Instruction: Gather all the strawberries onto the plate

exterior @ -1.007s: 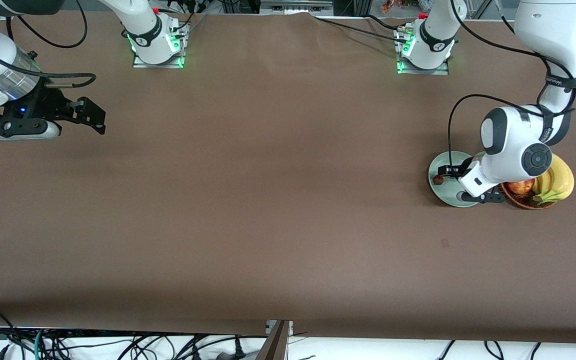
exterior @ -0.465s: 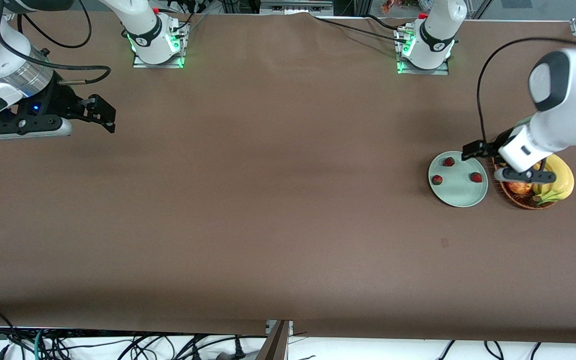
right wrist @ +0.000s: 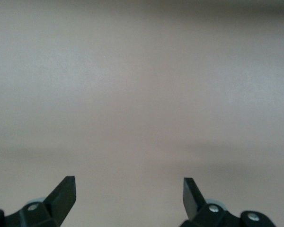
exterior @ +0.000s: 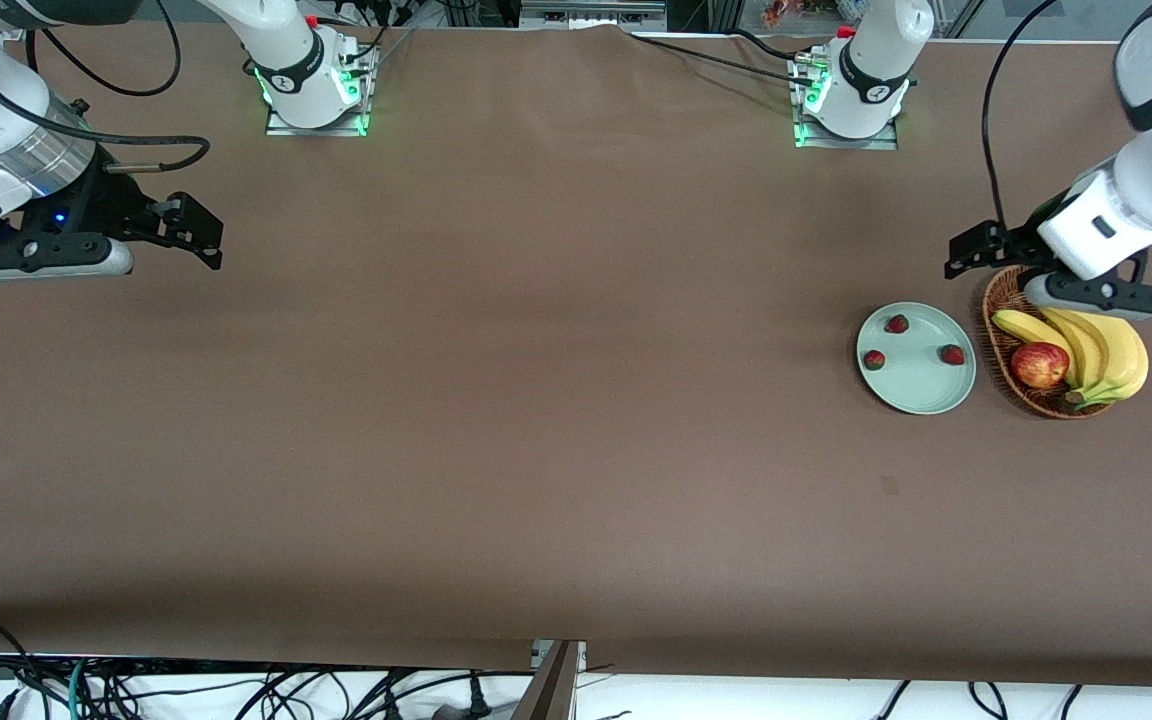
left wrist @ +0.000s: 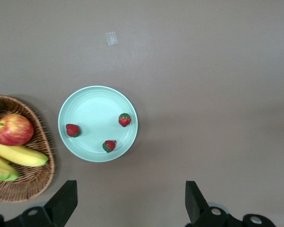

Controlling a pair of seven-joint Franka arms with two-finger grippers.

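Front view: no legible writing.

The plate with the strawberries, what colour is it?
Pale mint green, plain and glossy; the plate shows best in the left wrist view.

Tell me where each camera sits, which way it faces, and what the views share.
Front view: high across the table, facing both bases; shows both arms, the open right gripper waiting over bare table, the open left gripper above the basket.
Left wrist view: looks straight down on the plate, three strawberries and the basket; its own fingertips show.
Right wrist view: looks at bare table; own fingertips show.
Shared by front and left wrist views: plate, strawberries, basket.
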